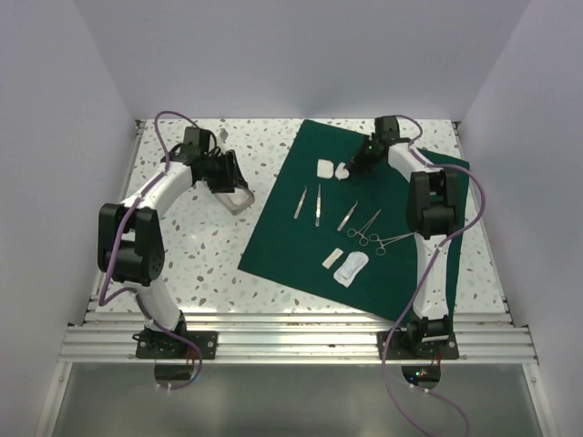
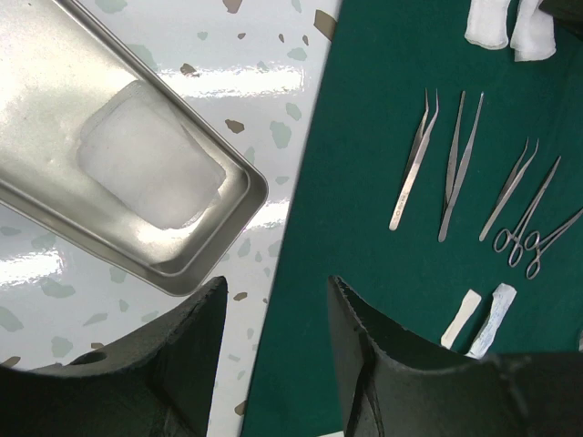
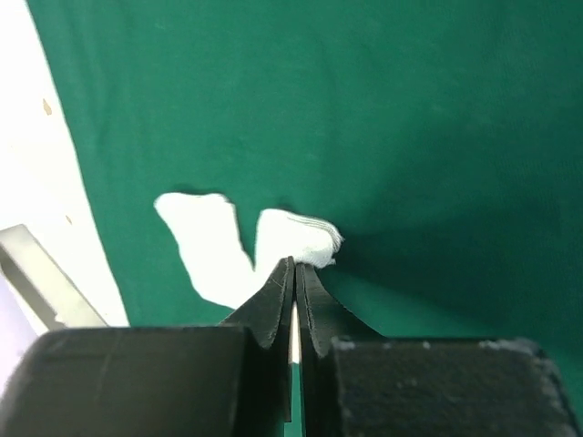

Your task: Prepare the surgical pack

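Left gripper (image 2: pixel 275 293) apart | steel tray (image 2: pixel 46 137) holds translucent pad (image 2: pixel 150 164) | right gripper (image 3: pixel 293 266) together

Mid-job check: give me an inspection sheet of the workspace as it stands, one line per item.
Surface: speckled glossy tabletop.
Job's things: surgical pack spread flat as a dark green sheet, carrying two gauze pads, three tweezers, two ring-handled clamps and two white packets.
Clutter: metal tray on the table beside the sheet, a translucent block inside.
Grippers: left gripper open and empty, between tray and sheet; right gripper shut, tips at a gauze pad's edge, pinch not confirmable.
Cables: purple cables looped along both arms.
Surroundings: white walls; aluminium rails at the near edge.
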### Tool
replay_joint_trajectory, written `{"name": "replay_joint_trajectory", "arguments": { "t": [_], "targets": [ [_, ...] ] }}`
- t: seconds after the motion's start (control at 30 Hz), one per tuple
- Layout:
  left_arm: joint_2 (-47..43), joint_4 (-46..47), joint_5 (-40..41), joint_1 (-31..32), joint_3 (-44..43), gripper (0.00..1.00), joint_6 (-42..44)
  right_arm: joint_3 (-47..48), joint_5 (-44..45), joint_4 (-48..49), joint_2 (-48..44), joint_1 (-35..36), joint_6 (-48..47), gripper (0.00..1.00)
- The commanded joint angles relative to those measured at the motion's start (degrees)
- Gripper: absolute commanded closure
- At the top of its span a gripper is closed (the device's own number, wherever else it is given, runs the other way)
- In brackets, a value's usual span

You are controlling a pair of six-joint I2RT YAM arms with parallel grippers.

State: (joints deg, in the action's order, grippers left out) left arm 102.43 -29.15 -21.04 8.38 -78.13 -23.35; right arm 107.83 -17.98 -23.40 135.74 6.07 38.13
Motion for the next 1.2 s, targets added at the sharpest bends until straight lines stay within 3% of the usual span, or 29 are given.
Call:
{"name": "replay_joint_trajectory", "arguments": {
  "t": [0.0, 0.47, 0.8, 1.17],
  "targets": [
    [0.0, 2.6, -1.5, 0.2, 0.8, 0.49, 0.2, 3.7, -2.1, -0.4, -5.7, 1.2, -0.5, 1.0],
    [0.6, 3.6, -2.9, 0.2, 1.6, 0.49, 0.2, 7.5, -9.8, 6.3, -3.4, 7.0, 5.3, 1.0],
    [0.0, 2.3, -2.9, 0.1, 2.3, 0.49, 1.0, 2.2, -8.9, 10.9, -0.3, 5.9, 10.6, 1.0],
    [1.1, 1.6, -3.2, 0.1, 1.8, 0.49, 1.4, -2.4, -8.1, 11.6, 0.1, 4.0, 9.6, 1.0]
  ]
}}
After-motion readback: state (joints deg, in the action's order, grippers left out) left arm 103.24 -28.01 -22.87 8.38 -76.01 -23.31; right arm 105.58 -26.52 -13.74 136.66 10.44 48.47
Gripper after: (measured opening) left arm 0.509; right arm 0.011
